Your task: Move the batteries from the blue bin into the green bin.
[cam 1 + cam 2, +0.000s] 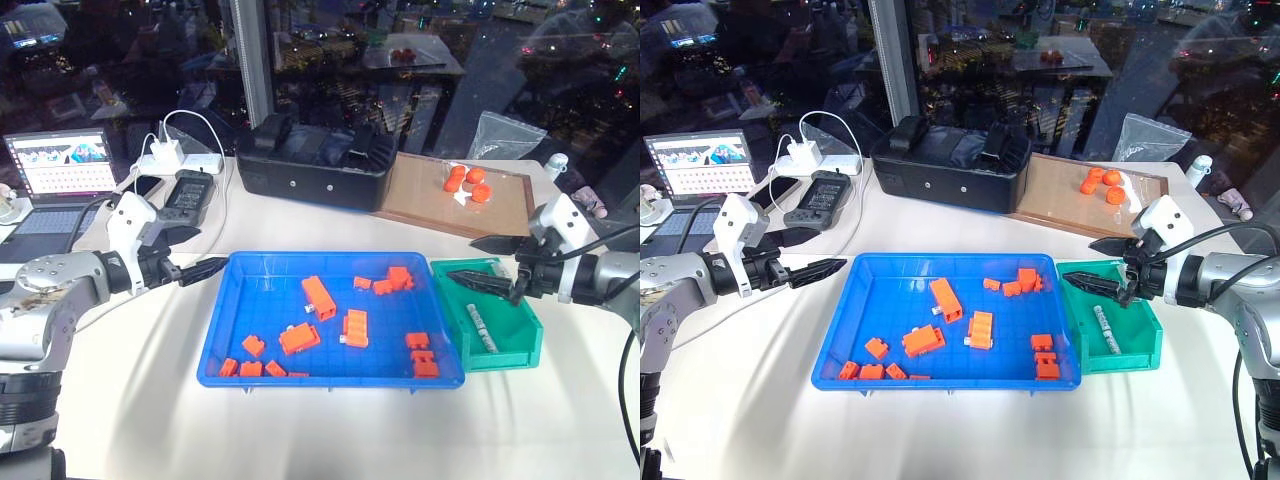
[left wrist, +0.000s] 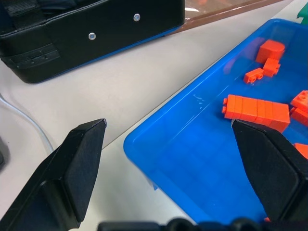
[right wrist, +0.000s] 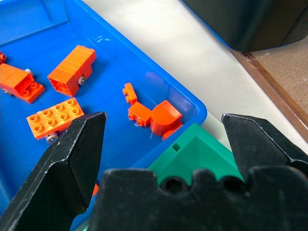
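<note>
Left of the blue bin, your left gripper hangs with jaws spread wide and empty, just off the bin's far-left corner. Inside the bin lie orange blocks. Right of it, touching, sits the green bin with a battery inside, below your right gripper, whose jaws are also spread, empty.

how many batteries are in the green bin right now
1 that I can see: a battery lying on the floor of the green bin, toward its near end. The right tool hangs over the far end, so another may be hidden beneath it.
</note>
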`<state>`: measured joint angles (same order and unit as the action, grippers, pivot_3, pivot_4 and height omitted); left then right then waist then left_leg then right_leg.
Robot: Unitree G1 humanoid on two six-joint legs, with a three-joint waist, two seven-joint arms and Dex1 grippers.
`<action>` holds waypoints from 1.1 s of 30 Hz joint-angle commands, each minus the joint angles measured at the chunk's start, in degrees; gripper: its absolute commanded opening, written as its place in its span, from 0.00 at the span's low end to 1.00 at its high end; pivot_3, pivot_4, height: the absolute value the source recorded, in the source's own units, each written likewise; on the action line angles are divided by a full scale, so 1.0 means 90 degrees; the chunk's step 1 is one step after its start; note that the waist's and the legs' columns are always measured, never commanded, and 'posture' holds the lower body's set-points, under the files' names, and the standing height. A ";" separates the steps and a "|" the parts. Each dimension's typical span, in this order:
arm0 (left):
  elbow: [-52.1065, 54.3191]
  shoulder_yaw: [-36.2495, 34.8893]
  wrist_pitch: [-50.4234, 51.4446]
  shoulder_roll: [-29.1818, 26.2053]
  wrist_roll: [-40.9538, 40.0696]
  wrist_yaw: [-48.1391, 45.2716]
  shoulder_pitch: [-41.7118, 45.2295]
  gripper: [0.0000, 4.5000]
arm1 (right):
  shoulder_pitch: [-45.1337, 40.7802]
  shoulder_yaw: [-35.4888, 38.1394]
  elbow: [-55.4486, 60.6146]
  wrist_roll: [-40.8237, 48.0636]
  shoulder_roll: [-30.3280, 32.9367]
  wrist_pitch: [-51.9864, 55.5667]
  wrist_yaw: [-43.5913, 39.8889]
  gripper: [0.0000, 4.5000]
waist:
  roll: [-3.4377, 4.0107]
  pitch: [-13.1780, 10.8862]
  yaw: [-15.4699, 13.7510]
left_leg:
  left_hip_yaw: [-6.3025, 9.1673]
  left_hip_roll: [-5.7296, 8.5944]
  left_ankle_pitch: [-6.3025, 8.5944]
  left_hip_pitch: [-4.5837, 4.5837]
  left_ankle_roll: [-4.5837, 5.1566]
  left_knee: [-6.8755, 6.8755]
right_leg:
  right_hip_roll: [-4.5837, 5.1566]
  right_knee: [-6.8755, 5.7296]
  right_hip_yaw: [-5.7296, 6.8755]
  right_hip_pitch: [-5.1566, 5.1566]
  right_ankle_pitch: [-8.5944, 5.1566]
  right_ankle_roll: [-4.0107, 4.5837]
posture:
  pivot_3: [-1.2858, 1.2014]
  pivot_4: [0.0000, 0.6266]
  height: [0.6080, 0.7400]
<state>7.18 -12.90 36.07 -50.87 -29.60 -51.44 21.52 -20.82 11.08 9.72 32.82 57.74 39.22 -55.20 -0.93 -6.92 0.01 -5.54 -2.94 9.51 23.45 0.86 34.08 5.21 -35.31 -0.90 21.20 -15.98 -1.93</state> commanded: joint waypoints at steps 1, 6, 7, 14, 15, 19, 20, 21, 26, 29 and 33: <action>-0.0053 0.0001 -0.0075 -0.0023 -0.0220 -0.0331 0.0423 1.00 | -0.0094 0.0139 0.0205 -0.0065 0.0041 0.0009 0.0110 0.99 | 0.0000 0.0000 -0.0001 | 0.0000 0.0000 0.0000 0.0000 0.0000 0.0000 | 0.0000 0.0000 0.0000 0.0000 0.0000 0.0000 | 0.52 0.24 0.97; 0.0295 0.0372 0.0144 -0.0225 -0.0603 -0.1283 0.0666 1.00 | -0.0469 -0.0574 0.0867 -0.0089 0.0021 0.0377 0.0148 0.99 | -0.0003 -0.0002 -0.0031 | 0.0000 0.0002 0.0000 0.0010 0.0000 0.0008 | -0.0001 0.0001 0.0004 0.0005 0.0000 -0.0001 | 0.52 0.24 0.97; 0.0355 0.0425 0.0099 -0.0323 -0.0576 -0.1455 0.0615 1.00 | -0.0619 -0.0807 0.0997 -0.0130 -0.0018 0.0457 0.0148 0.99 | -0.0003 -0.0002 -0.0001 | 0.0000 0.0002 0.0000 0.0008 0.0000 0.0008 | -0.0001 0.0001 0.0003 0.0003 0.0000 -0.0001 | 0.52 0.24 0.97; 0.1078 0.0316 0.0058 -0.0787 -0.0686 -0.2087 -0.0467 1.00 | -0.2002 -0.2654 0.1239 -0.0530 -0.1117 0.1047 0.0261 0.99 | -0.0007 -0.0005 0.0184 | 0.0001 -0.0005 0.0000 -0.0007 0.0001 -0.0011 | -0.0015 -0.0019 -0.0010 0.0017 -0.0008 0.0024 | 0.52 0.24 0.97; 0.1129 0.0301 0.0018 -0.0766 -0.0651 -0.2051 -0.0572 1.00 | -0.2051 -0.2782 0.1228 -0.0566 -0.1272 0.1082 0.0297 0.99 | -0.0014 -0.0009 0.0158 | 0.0006 -0.0006 0.0000 -0.0005 0.0001 -0.0009 | -0.0014 -0.0041 -0.0007 0.0024 -0.0010 0.0025 | 0.52 0.24 0.97; 0.1228 0.0287 -0.0146 -0.0766 -0.0465 -0.1944 -0.0932 1.00 | -0.2067 -0.3453 0.1048 -0.1003 -0.1672 0.0892 0.0288 0.99 | -0.0020 -0.0010 -0.0023 | 0.0009 -0.0003 -0.0001 0.0013 0.0000 0.0001 | -0.0005 -0.0060 0.0012 0.0075 -0.0018 0.0029 | 0.52 0.24 0.97; 0.1248 0.0287 -0.0150 -0.0759 -0.0431 -0.1887 -0.0987 1.00 | -0.2048 -0.3725 0.0985 -0.1224 -0.1695 0.0734 0.0194 0.99 | -0.0020 -0.0010 -0.0033 | 0.0006 -0.0004 -0.0001 0.0024 0.0000 0.0013 | -0.0004 -0.0062 0.0011 0.0083 -0.0017 0.0029 | 0.52 0.24 0.97; 0.1274 0.0269 -0.0162 -0.0754 -0.0410 -0.1842 -0.1036 1.00 | -0.2031 -0.3913 0.0932 -0.1385 -0.1733 0.0632 0.0156 0.99 | -0.0020 -0.0010 -0.0044 | 0.0006 -0.0004 -0.0001 0.0033 0.0000 0.0022 | -0.0003 -0.0066 0.0011 0.0088 -0.0017 0.0028 | 0.52 0.24 0.97; 0.1356 0.0204 -0.0218 -0.0726 -0.0400 -0.1693 -0.1160 1.00 | -0.2214 -0.4319 0.0314 -0.1905 -0.2114 0.0476 0.0143 0.99 | -0.0020 -0.0010 -0.0036 | 0.0004 -0.0005 -0.0001 0.0042 0.0000 0.0045 | -0.0006 -0.0076 0.0010 0.0097 -0.0014 0.0030 | 0.52 0.24 0.97; 0.1459 0.0164 -0.0180 -0.0708 -0.0459 -0.1604 -0.1223 1.00 | -0.2229 -0.4486 0.0165 -0.2152 -0.2072 0.0430 -0.0054 0.99 | -0.0020 -0.0010 -0.0046 | 0.0005 -0.0005 -0.0001 0.0041 0.0000 0.0050 | -0.0008 -0.0087 0.0012 0.0102 -0.0013 0.0032 | 0.52 0.24 0.97; 0.1538 0.0101 -0.0161 -0.0707 -0.0480 -0.1547 -0.1297 1.00 | -0.2262 -0.4494 -0.0052 -0.2375 -0.2129 0.0400 -0.0146 0.99 | -0.0020 -0.0010 -0.0036 | 0.0004 -0.0007 0.0000 0.0042 0.0000 0.0054 | -0.0010 -0.0087 0.0010 0.0101 -0.0013 0.0032 | 0.52 0.24 0.97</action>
<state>19.39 -10.25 35.23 -57.00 -33.30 -65.69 10.11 -39.62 -30.18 9.03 12.38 38.68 44.04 -56.09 -1.11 -7.01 -0.32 -5.50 -2.99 9.50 23.82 0.87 34.57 5.11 -36.09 -0.81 22.11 -16.10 -1.64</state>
